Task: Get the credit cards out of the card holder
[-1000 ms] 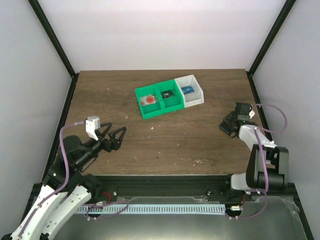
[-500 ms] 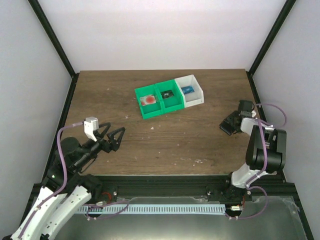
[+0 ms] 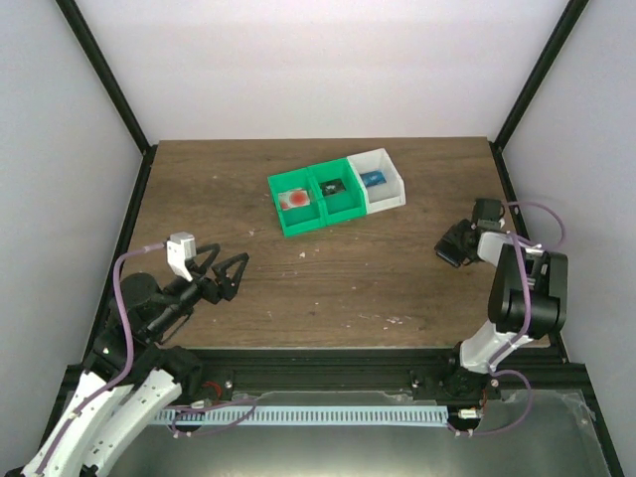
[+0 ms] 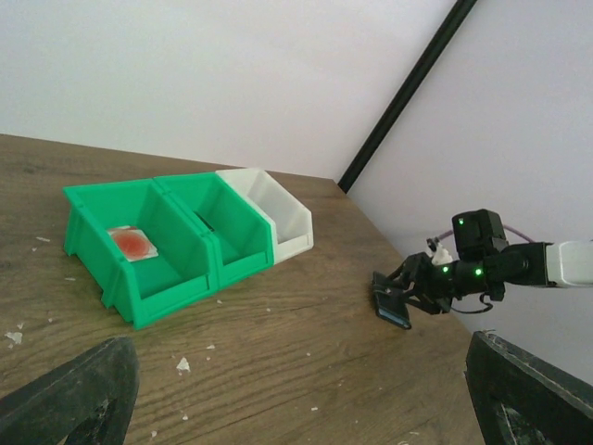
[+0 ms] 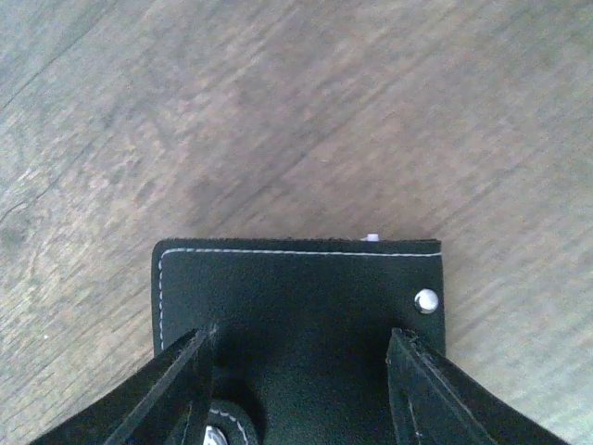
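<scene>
Right gripper [image 3: 455, 248] has come down a few centimetres over the last second, and its arm has folded up steeply behind it. Its fingers stand about half apart against the black face of the card holder [image 5: 296, 287], at the right side of the tabletop [image 3: 328, 288]; whether they actually grip it I cannot tell. Left gripper [image 3: 231, 270] stays wide open and empty at the near left. A pale sliver [image 5: 371, 237] at the holder's edge suggests a card may remain inside.
</scene>
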Robot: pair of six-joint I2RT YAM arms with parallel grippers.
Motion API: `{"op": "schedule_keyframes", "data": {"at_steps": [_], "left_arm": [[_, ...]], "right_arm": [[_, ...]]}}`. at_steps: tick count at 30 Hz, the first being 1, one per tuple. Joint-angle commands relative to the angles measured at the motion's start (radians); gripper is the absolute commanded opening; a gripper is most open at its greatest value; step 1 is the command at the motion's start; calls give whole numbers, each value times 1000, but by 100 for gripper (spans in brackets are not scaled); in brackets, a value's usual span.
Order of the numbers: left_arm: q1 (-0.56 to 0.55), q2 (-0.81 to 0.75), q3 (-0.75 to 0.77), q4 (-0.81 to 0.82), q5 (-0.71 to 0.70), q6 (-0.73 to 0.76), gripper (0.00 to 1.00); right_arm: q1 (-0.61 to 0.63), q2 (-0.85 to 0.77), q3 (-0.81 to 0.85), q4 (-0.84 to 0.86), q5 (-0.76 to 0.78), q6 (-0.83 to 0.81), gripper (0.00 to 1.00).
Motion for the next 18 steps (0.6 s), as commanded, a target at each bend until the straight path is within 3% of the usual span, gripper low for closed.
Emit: {"op": "schedule_keyframes", "data": {"at_steps": [1, 18], "left_arm": [[-3, 1, -9, 17, -9, 12, 98], [-2, 39, -13, 24, -7, 14, 97]], "right_arm": [[81, 88, 4, -23, -107, -34, 52], [492, 34, -75, -27, -134, -7, 50]]}}
